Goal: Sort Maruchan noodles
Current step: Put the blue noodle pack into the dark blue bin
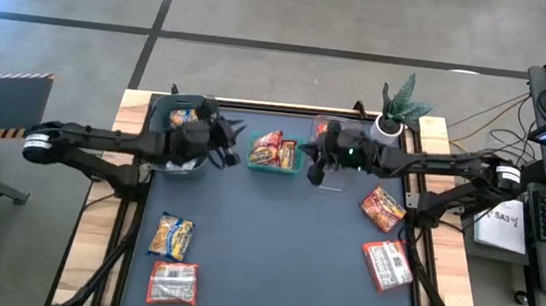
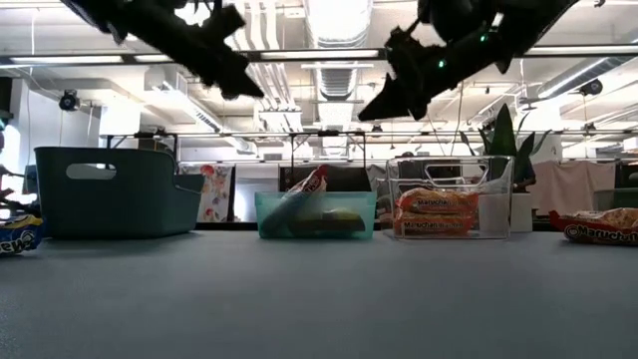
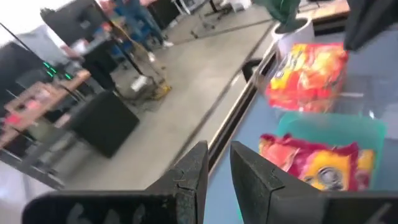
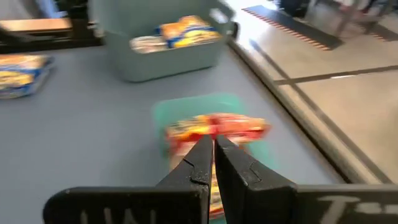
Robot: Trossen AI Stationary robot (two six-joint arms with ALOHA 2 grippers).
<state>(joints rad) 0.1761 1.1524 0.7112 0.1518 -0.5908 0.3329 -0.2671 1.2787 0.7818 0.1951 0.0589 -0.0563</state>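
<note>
Now, noodle packets split: 4 loose on table in high view — yellow-and-blue packet (image 1: pixel 173 236) and red-and-white packet (image 1: pixel 173 283) lower left, orange-red packet (image 1: pixel 383 208) and 2nd red-and-white one (image 1: pixel 387 264) at right; others sit in teal bin (image 1: pixel 274 167), grey bin (image 1: pixel 173 164), clear bin (image 2: pixel 448 209) across upper middle. Judge packets light, crinkly, slippery film, brittle block inside; pinch short edge. My left gripper (image 3: pixel 216 163) near grey bin, fingers slightly apart, holding nothing. My right gripper (image 4: pixel 211 155) above teal bin, pressed together, empty.
</note>
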